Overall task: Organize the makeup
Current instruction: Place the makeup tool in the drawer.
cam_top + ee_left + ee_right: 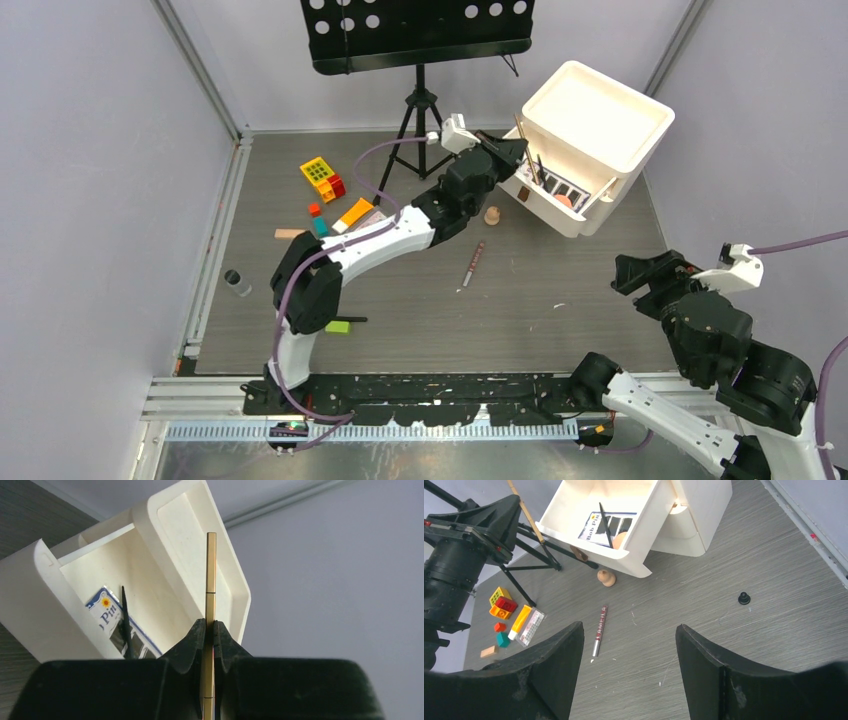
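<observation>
My left tool (210, 630) pinches a thin gold pencil (211, 580) upright at the white box's open drawer (100, 575), apparently lined up to drop in; my right tool (629, 627) hovers wide well to the right of 1 maroon pencil (599, 630) on the counter (724, 630).

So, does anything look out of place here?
Yes. A small black cap lies alone on the table, far from everything else. A pencil lies loose in front of the open drawer, while a palette is already inside.
</observation>
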